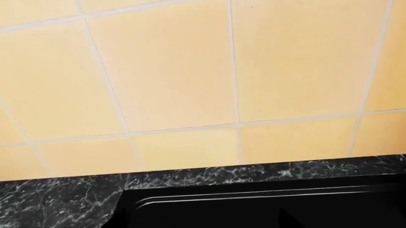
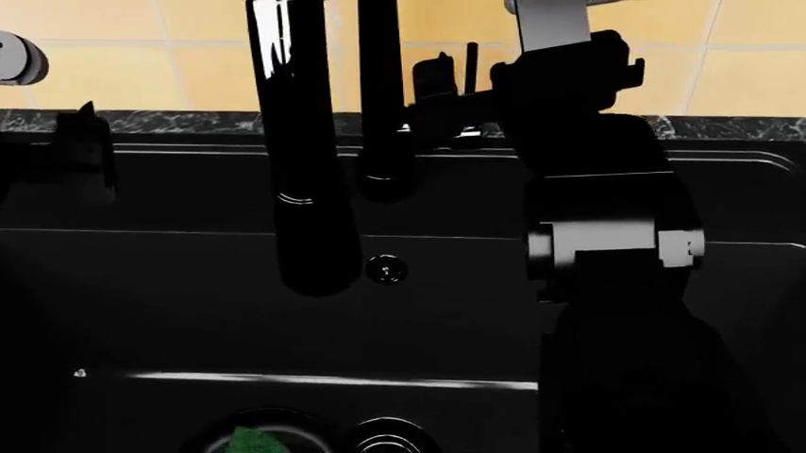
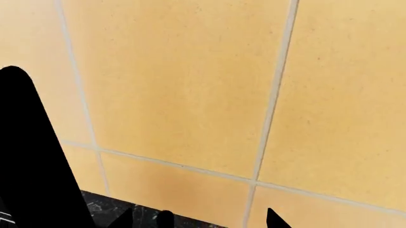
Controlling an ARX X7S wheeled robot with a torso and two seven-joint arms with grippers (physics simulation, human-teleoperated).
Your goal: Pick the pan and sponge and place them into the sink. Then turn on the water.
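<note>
The matte black sink (image 2: 189, 311) fills the head view, and its back rim (image 1: 254, 194) shows in the left wrist view. At the lower edge a green patch of the sponge (image 2: 249, 442) sits inside the curved rim of the pan (image 2: 300, 429), both mostly cut off, beside the drain (image 2: 391, 440). The glossy black faucet tube (image 2: 302, 160) rises at the centre. My right gripper (image 2: 451, 90) is up at the thin lever (image 2: 473, 61). In the right wrist view it (image 3: 199, 219) is open, with the lever tip (image 3: 165, 219) between its fingertips. My left gripper (image 1: 203, 221) is open over the sink's back left. No water stream shows.
A yellow tiled wall (image 1: 190, 71) stands behind a strip of dark marbled countertop (image 1: 57, 199). A small round overflow fitting (image 2: 385, 270) sits on the sink's back wall. A second black tube (image 2: 381, 104) stands next to the faucet. My right forearm (image 2: 611, 236) covers the sink's right side.
</note>
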